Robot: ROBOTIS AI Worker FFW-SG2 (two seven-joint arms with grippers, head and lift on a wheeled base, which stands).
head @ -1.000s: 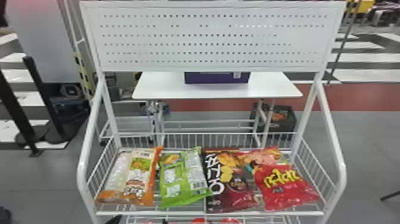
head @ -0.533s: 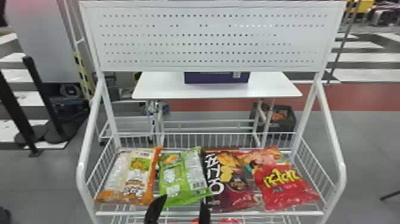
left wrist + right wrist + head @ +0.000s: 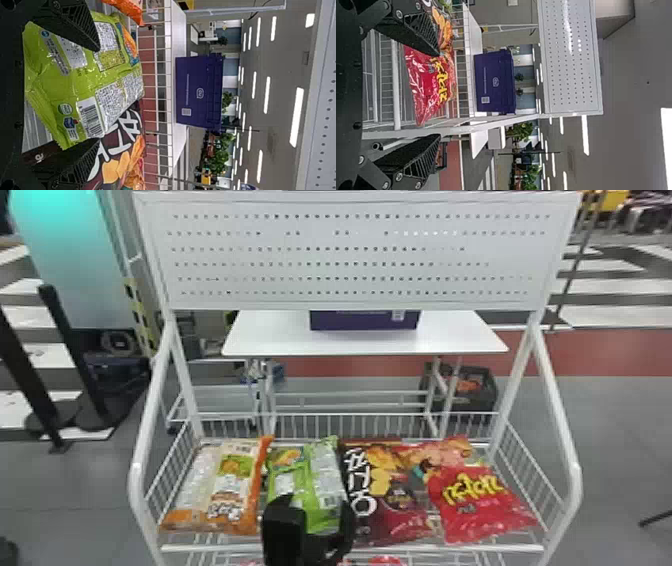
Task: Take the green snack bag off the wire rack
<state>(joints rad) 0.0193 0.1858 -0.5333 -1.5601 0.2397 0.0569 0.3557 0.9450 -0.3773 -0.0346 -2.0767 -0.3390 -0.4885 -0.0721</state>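
In the head view my left gripper [image 3: 318, 510] is over the front part of the green snack bag [image 3: 325, 465], which lies on the wire rack [image 3: 375, 548] between an orange-and-white bag [image 3: 235, 490] and a dark red bag [image 3: 372, 480]. The left wrist view has the left gripper [image 3: 99, 95] standing open, one finger on either side of the green bag [image 3: 59, 85]; whether they touch it I cannot tell. My right gripper [image 3: 439, 95] is open in the right wrist view, near the red bag [image 3: 425, 83] at the rack's right side, holding nothing.
White side rails [image 3: 555, 405] slope up to a perforated panel [image 3: 350, 255] above the rack. Behind stands a white table [image 3: 280, 335] bearing a purple box [image 3: 365, 321]. Another red bag [image 3: 475, 500] lies at the rack's right end.
From the bottom edge of the head view, my left gripper has come in and moved forward over the green bag. The snack bags lie as before.
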